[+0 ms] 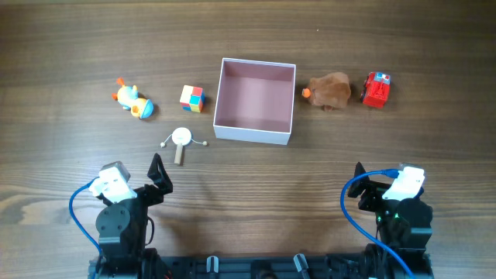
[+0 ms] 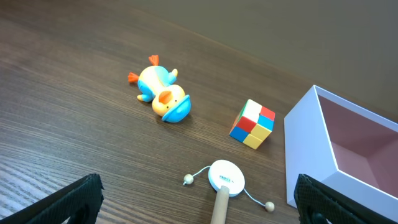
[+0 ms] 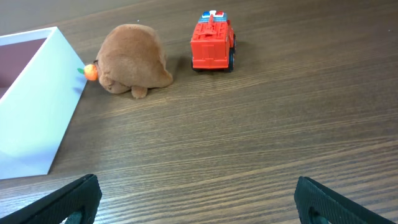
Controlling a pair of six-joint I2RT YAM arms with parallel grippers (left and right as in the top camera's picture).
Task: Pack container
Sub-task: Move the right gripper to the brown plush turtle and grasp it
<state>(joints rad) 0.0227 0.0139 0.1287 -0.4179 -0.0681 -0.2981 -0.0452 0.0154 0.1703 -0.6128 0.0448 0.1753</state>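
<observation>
A dark wood-grain counter (image 1: 325,167) fills the overhead view edge to edge. The container (image 1: 253,132) sits on it at the upper centre of the overhead frame. The left jaws and right jaws, at the bottom, both gape wide, gripping nothing.

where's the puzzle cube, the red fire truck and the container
puzzle cube (image 2: 252,124), left wrist view, middle of its facing side
red fire truck (image 3: 212,43), right wrist view, its roof
container (image 1: 252,133), overhead view, near white outer wall
</observation>
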